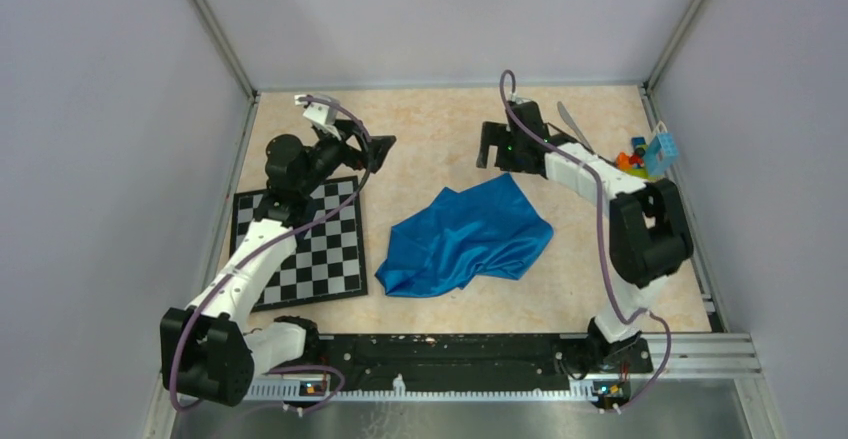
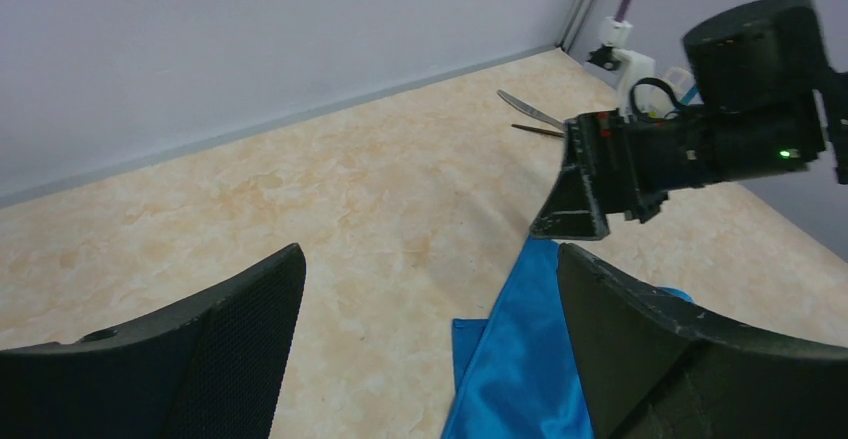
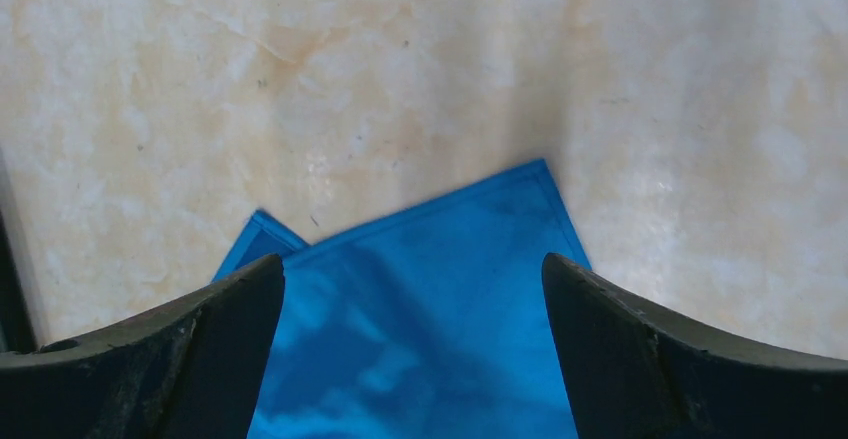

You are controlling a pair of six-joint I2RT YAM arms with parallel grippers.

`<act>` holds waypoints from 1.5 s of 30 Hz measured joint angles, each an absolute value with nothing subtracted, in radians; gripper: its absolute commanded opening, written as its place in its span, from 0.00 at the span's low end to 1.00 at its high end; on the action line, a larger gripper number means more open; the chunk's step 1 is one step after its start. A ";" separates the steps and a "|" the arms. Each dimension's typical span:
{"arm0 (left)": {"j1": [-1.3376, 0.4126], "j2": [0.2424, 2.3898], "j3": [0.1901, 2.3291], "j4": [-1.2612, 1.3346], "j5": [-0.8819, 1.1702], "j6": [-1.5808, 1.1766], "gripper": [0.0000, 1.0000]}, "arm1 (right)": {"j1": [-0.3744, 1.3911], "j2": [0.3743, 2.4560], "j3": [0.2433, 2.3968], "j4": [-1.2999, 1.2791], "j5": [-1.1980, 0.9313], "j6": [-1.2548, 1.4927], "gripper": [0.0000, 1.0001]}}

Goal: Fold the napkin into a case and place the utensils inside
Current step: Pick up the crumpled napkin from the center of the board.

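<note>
I've got a beige marbled surface (image 1: pixel 440 129) in view. Napkin (image 1: pixel 468 239) lies rumpled approx mid-surface, one corner pointing to the far side. Chessboard (image 1: pixel 310 254) sits flat on the L, near the napkin w/ a bare strip between. Utensils (image 2: pixel 530 108), silver + thin black, lie side by side far R. Toy blocks (image 1: pixel 630 159) are heaped at the R edge, near them.

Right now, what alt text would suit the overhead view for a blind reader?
A crumpled blue napkin lies in the middle. The robot's left end effector is open near a chessboard's far corner; the right end effector is open beyond the napkin. Utensils and toy blocks sit far right.
</note>
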State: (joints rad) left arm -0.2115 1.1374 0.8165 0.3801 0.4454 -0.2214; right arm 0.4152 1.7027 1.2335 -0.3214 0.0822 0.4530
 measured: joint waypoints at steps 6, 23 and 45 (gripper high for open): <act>-0.212 1.142 0.823 0.381 0.475 -0.223 0.99 | 0.395 1.888 1.378 -0.402 0.016 0.411 0.82; -0.209 1.168 0.839 0.381 0.513 -0.242 0.99 | 0.385 2.064 1.499 -0.491 0.117 0.361 0.54; -0.501 1.174 0.952 -0.025 0.255 -0.236 0.98 | 0.429 1.817 1.250 -0.400 0.229 0.370 0.00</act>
